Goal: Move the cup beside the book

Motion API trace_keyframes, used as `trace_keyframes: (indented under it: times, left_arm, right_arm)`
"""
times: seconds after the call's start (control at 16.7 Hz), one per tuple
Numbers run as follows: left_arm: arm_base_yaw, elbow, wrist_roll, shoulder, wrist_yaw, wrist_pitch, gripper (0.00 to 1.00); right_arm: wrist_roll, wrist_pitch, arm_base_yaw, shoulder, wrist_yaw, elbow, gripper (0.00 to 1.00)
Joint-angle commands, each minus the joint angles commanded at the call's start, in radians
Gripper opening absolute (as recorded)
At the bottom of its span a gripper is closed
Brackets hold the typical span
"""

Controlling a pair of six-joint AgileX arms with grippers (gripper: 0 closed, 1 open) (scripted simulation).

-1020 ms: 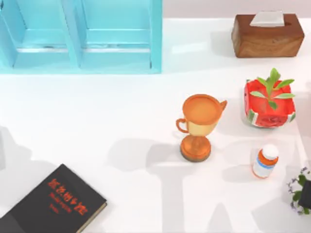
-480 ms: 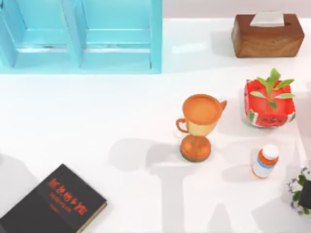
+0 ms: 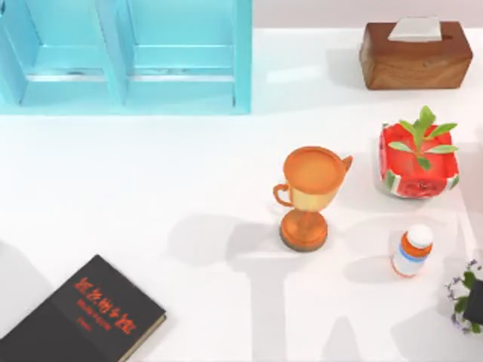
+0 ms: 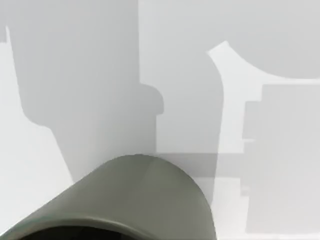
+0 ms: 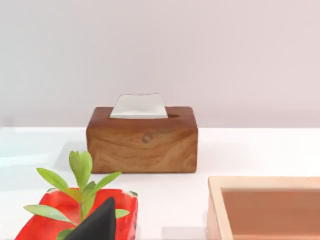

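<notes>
The dull olive-green cup (image 4: 125, 200) looms close in the left wrist view, its rounded wall and dark rim over the white table, with arm shadows falling beyond it. The black book (image 3: 83, 317) with red-orange lettering lies flat at the table's front left corner in the top view. A dark fingertip (image 5: 97, 222) of my right gripper pokes up in the right wrist view, in front of the red plant pot (image 5: 75, 215).
An orange two-handled goblet (image 3: 309, 196) stands mid-table. To its right are a red pot with a green plant (image 3: 417, 162), a pill bottle (image 3: 412, 251) and a small flowering plant (image 3: 469, 298). A wooden tissue box (image 3: 415, 54) sits back right, a blue cabinet (image 3: 124, 56) back left. A wooden tray (image 5: 265, 207) lies near the right gripper.
The shadow at the table's left edge has drawn back toward the front corner near the book. Nothing standing on the table has moved.
</notes>
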Motion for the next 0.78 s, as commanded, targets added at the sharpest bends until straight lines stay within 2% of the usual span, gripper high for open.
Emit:
trace_keyframes:
  times: [0.66, 0.78]
  left_arm:
    - [0.000, 0.000, 0.000, 0.000, 0.000, 0.000, 0.02]
    - [0.000, 0.000, 0.000, 0.000, 0.000, 0.000, 0.00]
  right_arm:
    - [0.000, 0.000, 0.000, 0.000, 0.000, 0.000, 1.00]
    - [0.000, 0.000, 0.000, 0.000, 0.000, 0.000, 1.00]
